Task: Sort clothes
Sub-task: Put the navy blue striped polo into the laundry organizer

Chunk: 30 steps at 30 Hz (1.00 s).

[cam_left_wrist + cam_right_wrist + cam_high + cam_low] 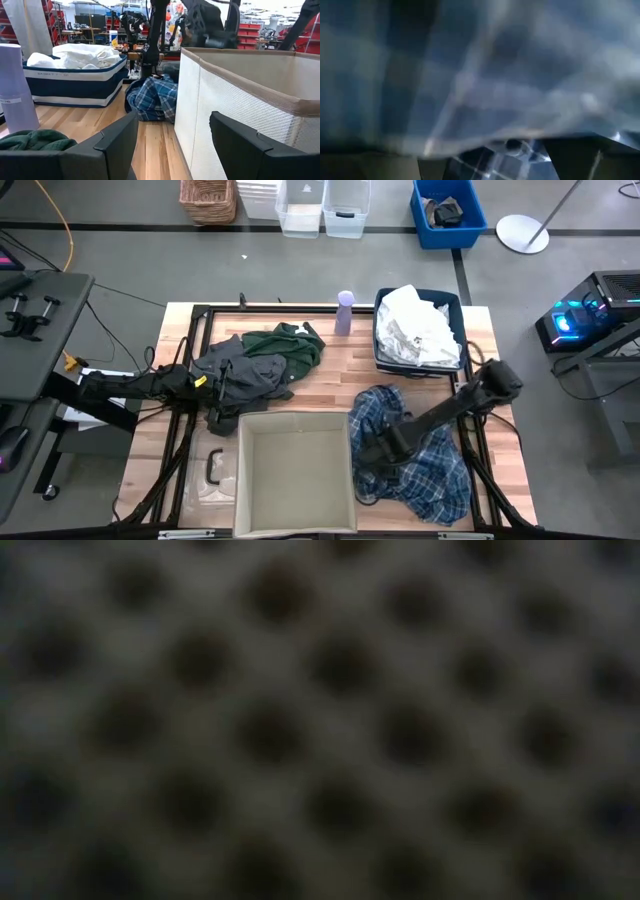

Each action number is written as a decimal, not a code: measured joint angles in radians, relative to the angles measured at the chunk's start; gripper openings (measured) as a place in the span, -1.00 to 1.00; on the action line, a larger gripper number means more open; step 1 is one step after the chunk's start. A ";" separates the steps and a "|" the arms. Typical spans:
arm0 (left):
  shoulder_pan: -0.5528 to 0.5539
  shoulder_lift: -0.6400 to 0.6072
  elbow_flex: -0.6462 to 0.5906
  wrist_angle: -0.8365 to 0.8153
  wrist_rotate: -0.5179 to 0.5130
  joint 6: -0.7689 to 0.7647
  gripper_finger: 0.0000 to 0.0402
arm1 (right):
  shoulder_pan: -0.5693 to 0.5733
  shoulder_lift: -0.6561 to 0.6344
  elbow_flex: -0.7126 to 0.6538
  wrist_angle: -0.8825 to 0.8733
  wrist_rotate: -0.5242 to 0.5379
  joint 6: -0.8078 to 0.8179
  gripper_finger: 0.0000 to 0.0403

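High view, plaid shirt: the blue-and-white plaid shirt [425, 455] lies crumpled on the table at about 4 o'clock from the table's middle, just beside the beige fabric box [293, 472].
Right gripper: the right gripper [372, 452] is down on the shirt's edge nearest the box; its wrist view is filled with plaid cloth right up against the lens, and the fingers stand spread, with fabric showing between them.
Step in hand: judged to be the pick-up of the plaid shirt; I cannot tell whether cloth is caught yet.
Next move calls for: closing on a good fold, then a lift high enough to clear the box wall, since loose cloth may drag or slip.
Other clothes: a dark green garment [292, 345] and a dark grey garment [245, 375] are heaped at 10 o'clock; white garments [418, 328] fill the dark blue bin [384, 361] at 1 o'clock.
Left gripper: the left gripper [212, 380] rests at the grey heap's edge at 9 o'clock, jaws apart and empty, facing the box.
Surface: a light wooden table [330, 375]; a pale lilac bottle [344, 313] stands at 12 o'clock.
Room: grey floor, a wicker basket [208, 200], clear tubs [322, 205] and a blue crate [448, 212] beyond the table; the left wrist view shows workshop shelving behind.
Low view: blocked by a blurred mesh pattern, nothing readable.
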 joint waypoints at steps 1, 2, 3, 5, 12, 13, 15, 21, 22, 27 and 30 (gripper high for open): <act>0.000 0.000 0.000 0.000 0.000 0.000 0.17 | -0.003 0.017 0.001 0.019 -0.017 -0.008 0.41; 0.000 0.000 0.000 0.000 0.000 0.000 0.17 | -0.006 0.029 0.003 0.037 -0.032 -0.015 0.41; 0.000 0.000 0.000 0.000 0.000 0.000 0.17 | -0.010 0.044 0.003 0.058 -0.049 -0.014 0.41; 0.000 0.000 0.000 0.000 0.000 0.000 0.17 | -0.016 0.069 0.006 0.075 -0.062 -0.004 0.41; 0.000 0.000 0.000 0.000 0.000 0.000 0.17 | -0.045 0.084 0.006 0.065 -0.080 0.061 -0.14; 0.000 0.000 0.000 0.000 0.000 0.000 0.17 | -0.048 0.083 0.006 0.053 -0.077 0.064 -0.37; 0.000 0.000 0.000 0.000 0.000 0.000 0.17 | -0.055 0.067 0.003 0.045 -0.091 0.062 -0.81; 0.000 0.000 0.000 0.000 0.000 0.000 0.17 | -0.045 -0.087 0.040 -0.123 -0.101 0.139 -0.96; 0.000 0.000 0.000 0.001 0.000 0.000 0.17 | -0.041 -0.127 0.066 -0.179 -0.090 0.154 -0.97; 0.000 0.000 0.000 0.000 0.000 0.000 0.17 | -0.025 -0.304 0.257 -0.505 0.056 0.282 -0.98; 0.000 0.000 0.000 0.000 0.000 0.000 0.17 | -0.036 -0.403 0.431 -0.578 0.191 0.375 -0.98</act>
